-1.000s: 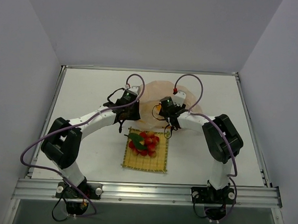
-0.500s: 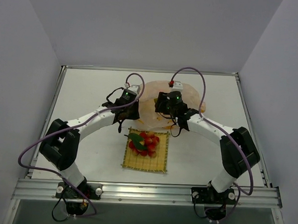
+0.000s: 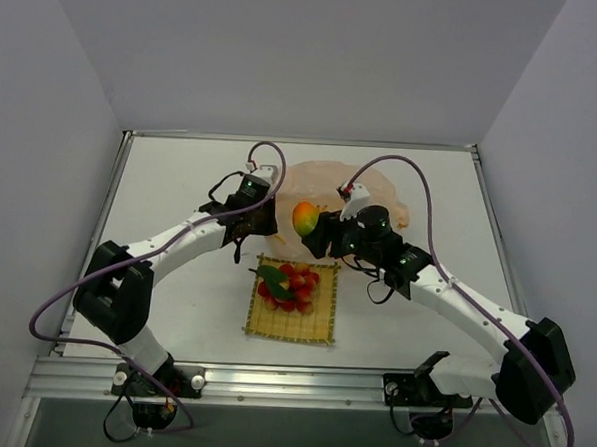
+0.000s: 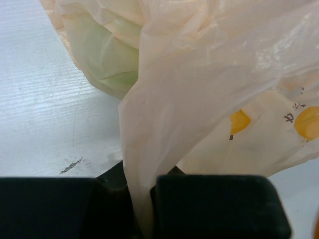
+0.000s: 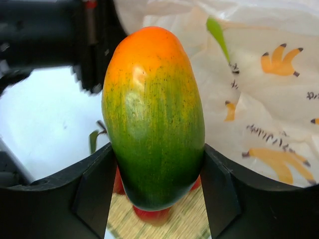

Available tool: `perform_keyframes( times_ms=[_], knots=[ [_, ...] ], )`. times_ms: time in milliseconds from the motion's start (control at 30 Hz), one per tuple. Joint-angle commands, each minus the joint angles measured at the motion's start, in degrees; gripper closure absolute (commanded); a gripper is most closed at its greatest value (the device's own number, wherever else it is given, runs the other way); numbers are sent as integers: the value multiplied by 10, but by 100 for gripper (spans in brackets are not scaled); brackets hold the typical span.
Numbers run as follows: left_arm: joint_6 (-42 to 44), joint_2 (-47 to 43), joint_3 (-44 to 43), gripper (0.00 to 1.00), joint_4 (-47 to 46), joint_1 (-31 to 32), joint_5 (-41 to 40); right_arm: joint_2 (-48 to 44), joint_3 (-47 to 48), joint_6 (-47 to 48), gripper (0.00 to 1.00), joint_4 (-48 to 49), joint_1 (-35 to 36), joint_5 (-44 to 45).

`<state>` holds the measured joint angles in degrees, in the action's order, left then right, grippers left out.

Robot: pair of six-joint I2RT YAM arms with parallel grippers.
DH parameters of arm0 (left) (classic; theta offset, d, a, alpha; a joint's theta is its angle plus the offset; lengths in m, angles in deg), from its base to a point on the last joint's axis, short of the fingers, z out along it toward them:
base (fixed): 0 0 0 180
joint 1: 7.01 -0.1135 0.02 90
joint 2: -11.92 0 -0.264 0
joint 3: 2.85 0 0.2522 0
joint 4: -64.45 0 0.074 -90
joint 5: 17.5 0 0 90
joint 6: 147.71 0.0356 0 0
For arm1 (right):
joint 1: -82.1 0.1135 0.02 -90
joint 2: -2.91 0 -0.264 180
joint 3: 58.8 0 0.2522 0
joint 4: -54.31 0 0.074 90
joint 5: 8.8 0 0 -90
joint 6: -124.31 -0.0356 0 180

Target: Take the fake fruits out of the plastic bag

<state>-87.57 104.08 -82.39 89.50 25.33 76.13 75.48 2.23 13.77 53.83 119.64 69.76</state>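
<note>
Mid-extraction: our right gripper [image 3: 320, 232] clamps the mango [image 3: 304, 218] just over the plastic bag's [image 3: 326, 178] near edge while the left gripper [image 4: 144, 199] pinches a bag fold, so next we carry it to the mat [image 3: 288, 325] by the berries [image 3: 293, 283], with the pear [image 4: 107, 55] left inside.

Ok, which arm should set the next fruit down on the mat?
Right. On the right arm the jaws are shut on the mango, free of the plastic bag and close to the yellow mat holding the berries. The left arm is busy: its jaws pinch the bag's edge.
</note>
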Motion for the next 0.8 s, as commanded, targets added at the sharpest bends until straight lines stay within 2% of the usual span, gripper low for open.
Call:
perform_keyframes(
  times_ms=[0, 167, 300, 467, 600, 767],
  knots=[
    [7, -27, -31, 98, -8, -12, 8, -71, -32, -9, 61, -42, 28, 5],
    [4, -31, -30, 98, -13, -23, 13, -140, -90, -62, 61, -122, 108, 97],
    [2, -32, -30, 98, -15, -32, 22, -182, -137, -150, 62, -185, 175, 221],
    [2, -33, -30, 98, -16, -33, 22, -228, -185, -269, 62, -210, 234, 316],
    [3, -34, -30, 98, -16, -33, 23, -213, -205, -332, 62, -198, 271, 371],
    [4, -37, -30, 98, -17, -33, 23, -152, -183, -371, 62, -186, 315, 440]
  ],
)
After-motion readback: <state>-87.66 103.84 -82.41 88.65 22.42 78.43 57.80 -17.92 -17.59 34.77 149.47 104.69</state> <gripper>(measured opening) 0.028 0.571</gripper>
